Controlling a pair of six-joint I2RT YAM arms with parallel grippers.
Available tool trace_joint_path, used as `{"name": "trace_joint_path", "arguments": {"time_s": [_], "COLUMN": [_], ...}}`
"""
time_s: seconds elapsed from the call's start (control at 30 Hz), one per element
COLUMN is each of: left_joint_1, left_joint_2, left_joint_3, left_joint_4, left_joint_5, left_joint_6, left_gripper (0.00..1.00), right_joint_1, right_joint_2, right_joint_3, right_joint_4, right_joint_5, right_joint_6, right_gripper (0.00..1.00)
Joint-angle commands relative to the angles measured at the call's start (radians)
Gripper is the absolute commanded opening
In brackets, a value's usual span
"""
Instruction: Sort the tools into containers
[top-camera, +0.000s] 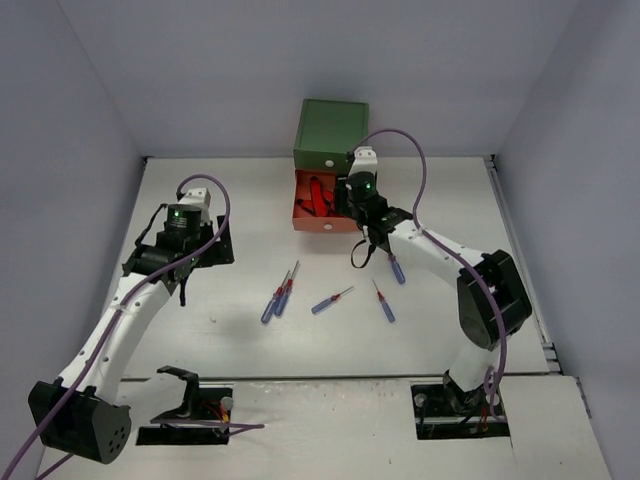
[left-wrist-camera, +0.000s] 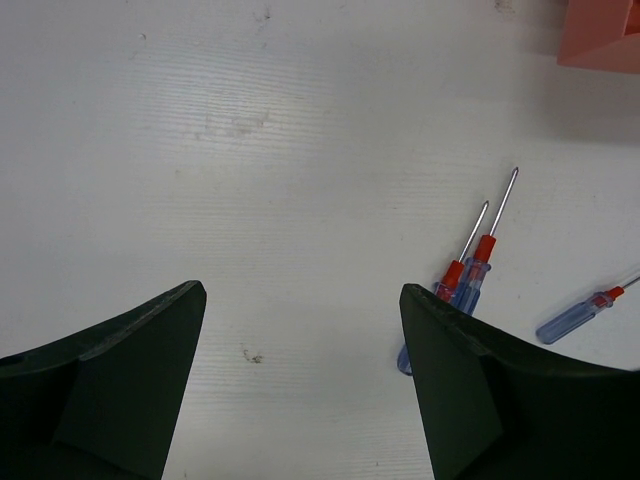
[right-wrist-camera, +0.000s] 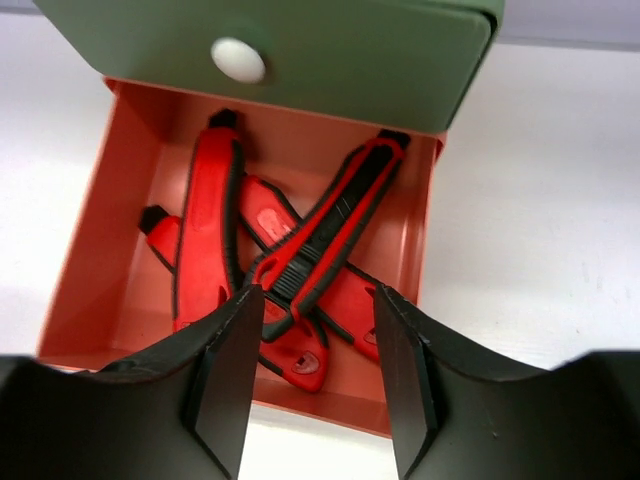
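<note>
Over the orange drawer (right-wrist-camera: 95, 260) at the far edge of the table (top-camera: 470, 220), the right pincer (right-wrist-camera: 318, 305) is held spread, nothing pinched; the left pincer (left-wrist-camera: 302, 292) likewise, near screwdrivers (top-camera: 330, 302) mid-table. The crosswise top cutter (right-wrist-camera: 340, 210) could be snagged on withdrawal or jammed on closing.

The left arm (top-camera: 110, 335) and right arm (top-camera: 432, 250) have white tubular links joined by black joint housings; a purple cable (top-camera: 398, 131) loops along each, and a green light (top-camera: 178, 211) marks each wrist. The left end effector (left-wrist-camera: 303, 300) and right end effector (right-wrist-camera: 317, 300) carry matte black, wedge-shaped fingers.
</note>
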Motion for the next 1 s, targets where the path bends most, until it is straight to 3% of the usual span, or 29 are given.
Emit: {"name": "trace_joint_path", "arguments": {"time_s": [0.0,0.2,0.43,0.97], "left_joint_1": [0.0,0.0,0.0,0.0], "left_joint_2": [-0.04,-0.051,-0.049,-0.094], "left_joint_3": [0.073,0.098,0.1,0.094], "left_joint_4": [0.039,0.002,-0.023,-0.063], "left_joint_5": [-0.003,-0.008,0.004,-0.001], "left_joint_6": [-0.016,-0.019,-0.029,-0.039], "left_gripper": [0.75,0.76,0.75,0.75], "right_joint_1": [0.016,0.096,0.167,0.129], "right_joint_2": [-0.112,-0.211,-0.167,0.12], "right_joint_3": [0.048,-0.128,-0.237,-0.037], "right_joint_4": [0.056,0.052,0.053,0.11], "right_joint_5": [-0.015,0.026,0.056,0.132], "right_joint_6": [-0.029,0.064,0.226,0.254], "right_gripper": [0.48,0.62,0.64,0.59]}}
